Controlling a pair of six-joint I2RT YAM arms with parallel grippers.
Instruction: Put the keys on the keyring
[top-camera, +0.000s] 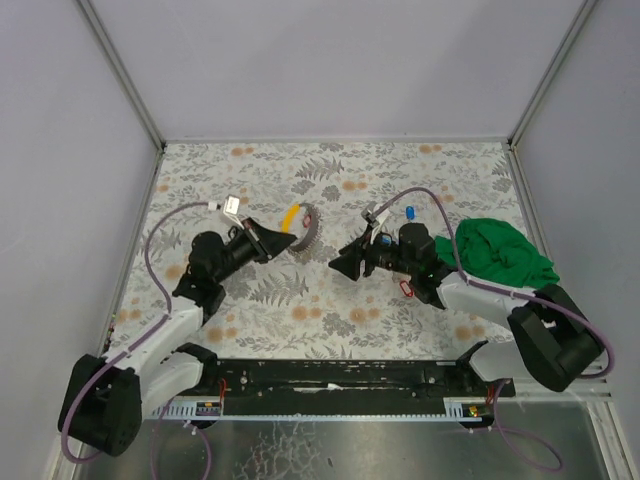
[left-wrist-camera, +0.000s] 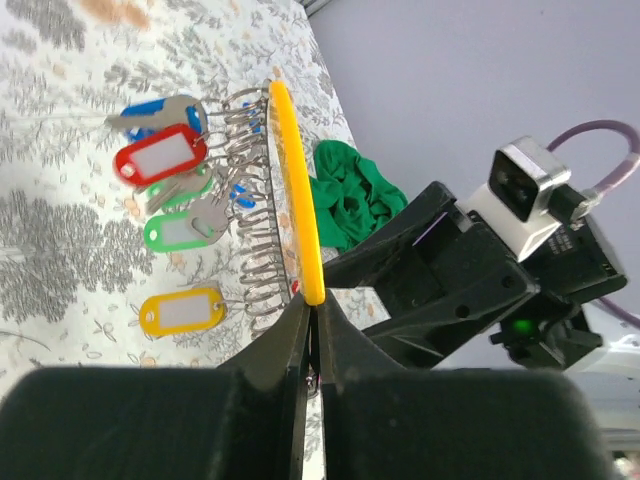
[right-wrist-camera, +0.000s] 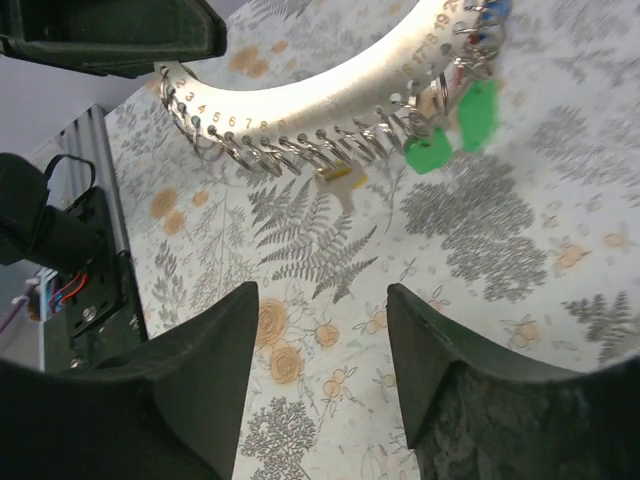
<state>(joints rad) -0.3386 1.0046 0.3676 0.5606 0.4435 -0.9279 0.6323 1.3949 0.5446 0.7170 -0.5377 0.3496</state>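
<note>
- Keyring (left-wrist-camera: 295, 180) is hanging in the air above the middle of the worktop (top-camera: 300, 320), slightly toward its far edge. It is a yellow hoop held up by the left gripper, carrying a row of small wire rings (left-wrist-camera: 255, 250) with a red tag (left-wrist-camera: 160, 158), a green tag (left-wrist-camera: 175, 232) and a yellow tag (left-wrist-camera: 182, 310) hanging from them.
- Left gripper (left-wrist-camera: 312, 300) is pinching the hoop's thin rim, its jaws fully closed on it (a narrow, edge-on hold).
- Right gripper (right-wrist-camera: 322, 295) is hovering just beside the hoop, jaws parted and nothing between them.
- Loose keys are lying right of the middle. A blue-tagged key (top-camera: 410, 213) is lying toward the far edge, and a red-tagged key (top-camera: 405, 287) is lying beside the right arm. A green cloth (top-camera: 505, 250) is lying near the right edge.
- Handling, as judged: the hoop is looking light, stiff and smooth, so it may pivot in so thin a pinch. The wire rings are likely springy and free to swing.
- The keys are appearing tiny, light and hard. Taking one by its tag is offering the larger surface and leaving the key's hole free for threading.
</note>
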